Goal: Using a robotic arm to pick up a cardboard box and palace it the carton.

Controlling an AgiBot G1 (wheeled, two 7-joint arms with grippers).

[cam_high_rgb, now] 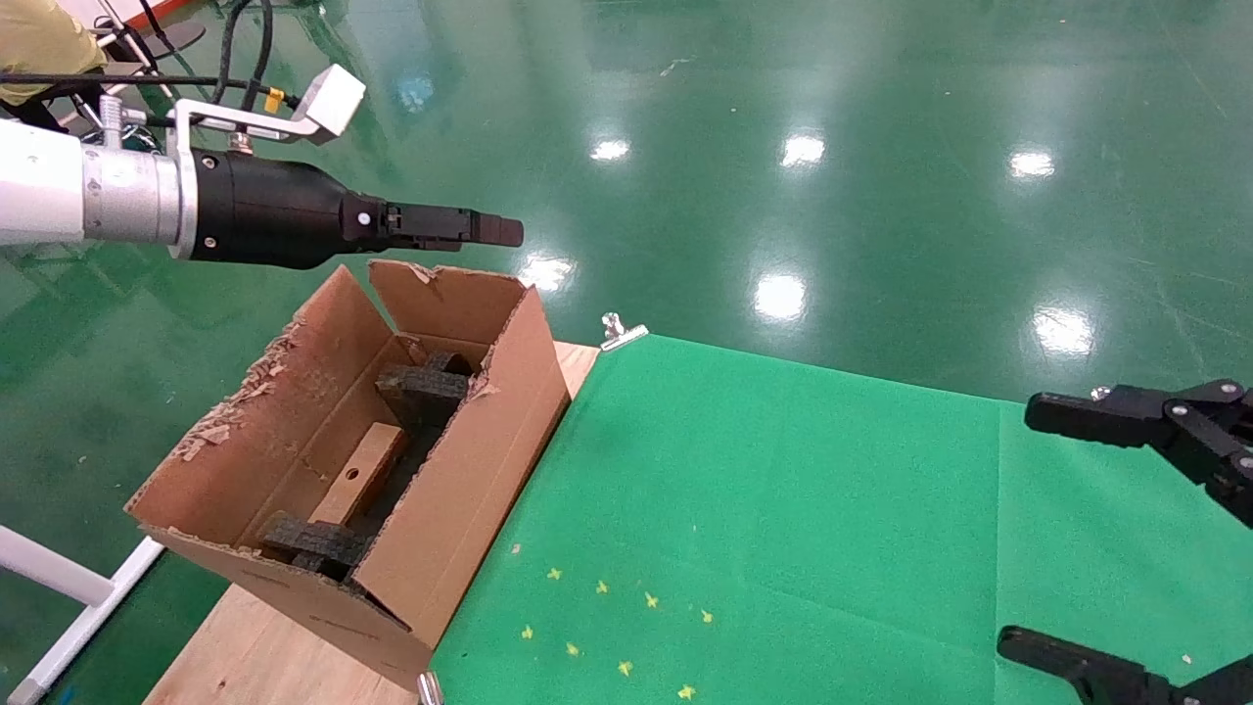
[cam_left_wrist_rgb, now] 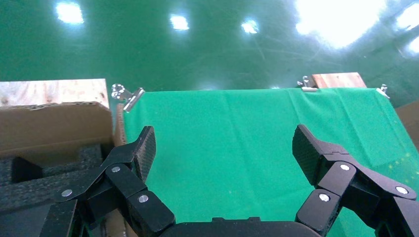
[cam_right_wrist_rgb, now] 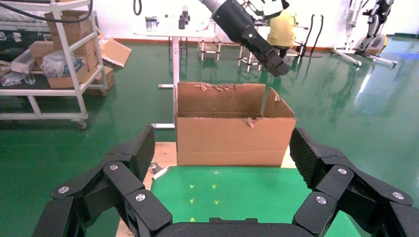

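Cardboard box [cam_high_rgb: 360, 473] inside carton [cam_high_rgb: 460, 470]; left gripper [cam_high_rgb: 494, 231] above, empty

You see a carton [cam_high_rgb: 460, 490] of matt brown corrugated cardboard with ragged, torn edges, rough black foam blocks [cam_high_rgb: 423, 387] inside, and a smooth brown box [cam_high_rgb: 360, 473]. The bench [cam_high_rgb: 264, 651] is pale bare wood under matt green cloth [cam_high_rgb: 783, 509] held by shiny metal clips [cam_high_rgb: 621, 333]. The floor [cam_high_rgb: 881, 147] is glossy green. The left tool [cam_high_rgb: 494, 231] is matt black plastic.
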